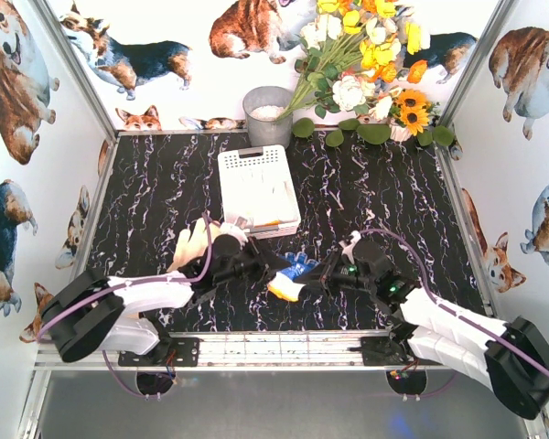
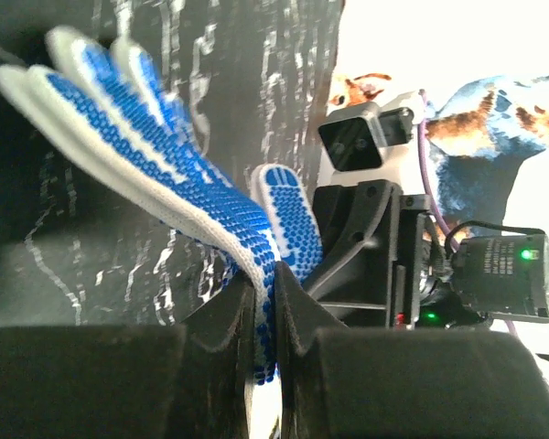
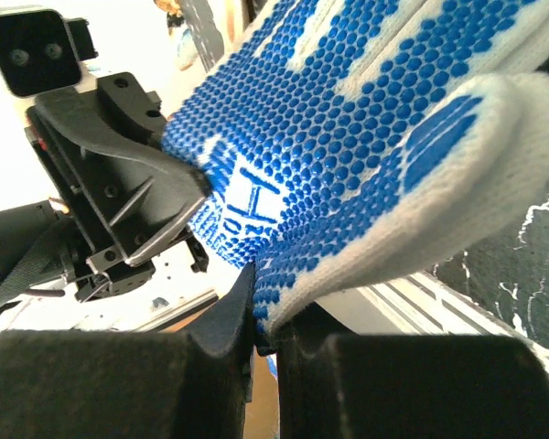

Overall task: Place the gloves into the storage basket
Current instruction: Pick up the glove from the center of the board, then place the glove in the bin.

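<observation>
Top external shows left tool and right tool pinching blue-dotted glove.

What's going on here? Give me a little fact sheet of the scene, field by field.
left gripper: shut on blue-dotted glove
right gripper: shut on the same glove
glove position: between the two arms, nearer than the storage basket
basket contents: pale gloves, orange trim showing
elsewhere: yellowish glove beside left arm; grey bucket at the back
</observation>
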{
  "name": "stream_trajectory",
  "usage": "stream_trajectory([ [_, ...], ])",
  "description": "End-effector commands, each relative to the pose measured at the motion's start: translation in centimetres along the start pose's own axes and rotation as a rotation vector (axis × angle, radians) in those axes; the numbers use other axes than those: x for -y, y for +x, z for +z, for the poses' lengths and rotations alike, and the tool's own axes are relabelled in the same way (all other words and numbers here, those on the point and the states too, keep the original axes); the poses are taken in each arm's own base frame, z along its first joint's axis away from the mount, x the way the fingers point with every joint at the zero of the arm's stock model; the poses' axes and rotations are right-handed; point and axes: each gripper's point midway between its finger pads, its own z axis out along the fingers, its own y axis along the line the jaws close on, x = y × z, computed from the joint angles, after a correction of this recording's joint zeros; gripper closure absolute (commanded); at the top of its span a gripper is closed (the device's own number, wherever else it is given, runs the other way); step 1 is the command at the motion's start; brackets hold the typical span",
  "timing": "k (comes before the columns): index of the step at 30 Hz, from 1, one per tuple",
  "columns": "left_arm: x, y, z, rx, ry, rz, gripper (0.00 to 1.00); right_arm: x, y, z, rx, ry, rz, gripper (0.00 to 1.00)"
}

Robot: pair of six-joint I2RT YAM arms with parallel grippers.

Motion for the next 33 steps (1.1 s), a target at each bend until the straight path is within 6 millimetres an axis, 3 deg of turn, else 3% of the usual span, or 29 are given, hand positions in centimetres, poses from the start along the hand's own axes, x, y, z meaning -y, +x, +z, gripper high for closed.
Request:
stream_trajectory([
  [1, 3.9, -1.8, -0.5, 0.068, 0.04, 0.128, 1.0, -5.0, -0.6, -1.0, 0.055, -0.092, -0.106, 1.0],
  [7, 5.9, -3.4, -1.7, 0.128, 0.005, 0.22, 1.0, -9.6, -1.8, -1.9, 0.121, -0.145, -0.218, 1.0],
  [11, 7.3, -4.8, -2.2, 0.157, 0.014, 0.252, 1.0, -13.0, -3.0, -1.5, 0.136, -0.162, -0.308, 1.0],
  [16, 9.0, -8.6, -3.1, 0.243, 0.013, 0.303, 1.0, -17.5, -5.1, -0.8, 0.153, -0.2, -0.425, 1.0],
  [25, 13.2, -16.1, -3.9, 0.353, 0.044, 0.377, 1.0, -22.6, -9.7, 3.8, 0.129, -0.185, -0.542, 1.0],
  [33, 12.0, -23.4, -1.0, 0.388, -0.037, 0.47, 1.0, -24.9, -15.4, 8.9, 0.112, -0.211, -0.578, 1.0],
])
